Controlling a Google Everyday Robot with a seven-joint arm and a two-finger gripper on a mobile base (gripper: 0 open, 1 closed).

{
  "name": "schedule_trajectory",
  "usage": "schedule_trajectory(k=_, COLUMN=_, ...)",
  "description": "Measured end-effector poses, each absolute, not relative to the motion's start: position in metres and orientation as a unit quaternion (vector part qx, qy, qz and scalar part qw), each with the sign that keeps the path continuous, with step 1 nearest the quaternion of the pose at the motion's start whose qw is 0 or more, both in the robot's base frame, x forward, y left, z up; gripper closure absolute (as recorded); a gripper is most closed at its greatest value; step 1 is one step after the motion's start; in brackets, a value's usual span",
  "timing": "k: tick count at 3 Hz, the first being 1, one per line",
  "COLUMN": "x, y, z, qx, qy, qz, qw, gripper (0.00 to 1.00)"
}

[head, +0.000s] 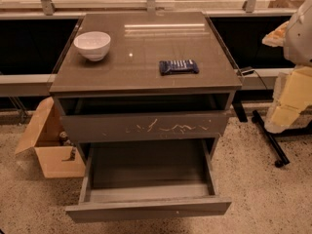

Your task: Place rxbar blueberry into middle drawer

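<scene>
We log our single arm (301,30) only at the far right edge of the view: a rounded white-grey segment held high and cut off by the frame. Below it the pale cream gripper (286,104) hangs angled down and to the left, also partly out of frame.

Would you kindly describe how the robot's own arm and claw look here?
Only a slice shows at the right edge: the arm is a smooth, rounded, pale grey-white shell, and the claw, at the upper right, is a cream, angular piece beside it. No cables or markings show on them.
</scene>
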State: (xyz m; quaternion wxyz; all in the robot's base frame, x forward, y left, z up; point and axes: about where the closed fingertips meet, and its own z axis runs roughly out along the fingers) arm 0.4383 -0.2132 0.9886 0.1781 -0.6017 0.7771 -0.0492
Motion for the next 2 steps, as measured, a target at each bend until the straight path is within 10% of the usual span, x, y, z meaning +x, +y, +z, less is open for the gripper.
schedule_trajectory(k=2, x=0.453, y=-0.214, z=0.987, qx=-0.6, qy=0.775, qz=-0.033, qw=0.195, gripper=0.0)
